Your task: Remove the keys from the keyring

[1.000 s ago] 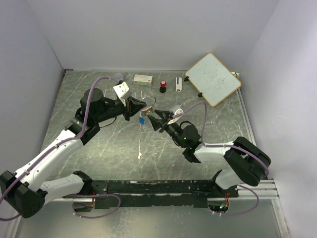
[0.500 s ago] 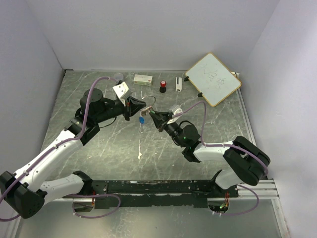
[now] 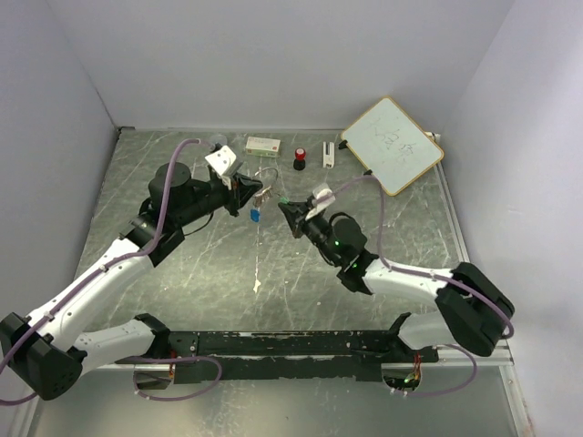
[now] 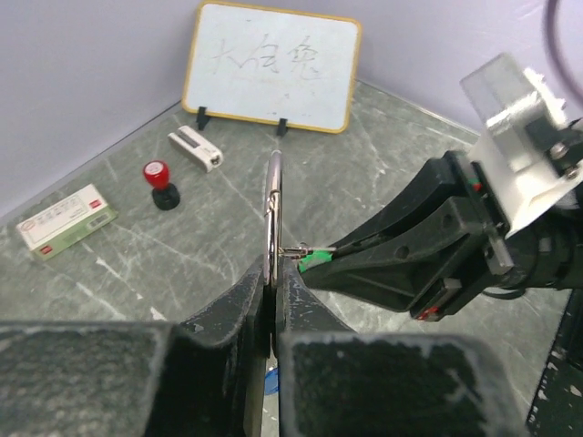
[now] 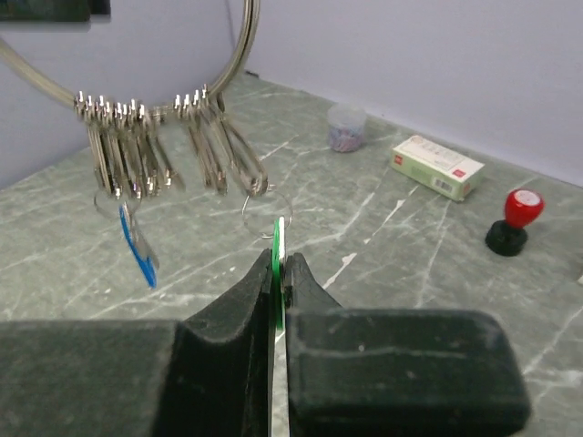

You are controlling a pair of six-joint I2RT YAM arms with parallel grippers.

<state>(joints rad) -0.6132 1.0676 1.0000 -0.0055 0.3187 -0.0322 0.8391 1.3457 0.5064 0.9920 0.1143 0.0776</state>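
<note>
1. Marbled grey-green table (image 3: 182,264), pale lavender walls (image 3: 273,64).
2. Whiteboard (image 3: 392,144) scrawl unreadable.
3. Left gripper (image 4: 271,289) clamps the keyring (image 4: 271,200) above the table; blue key (image 5: 137,246) dangles from it.
4. Right gripper (image 5: 279,269) pinches the green key (image 5: 275,235).

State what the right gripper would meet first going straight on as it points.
Probably the small wire keyring just ahead of the right gripper, which is shut on the green key; behind it hang metal clips on the large ring, though depth is unclear.
</note>
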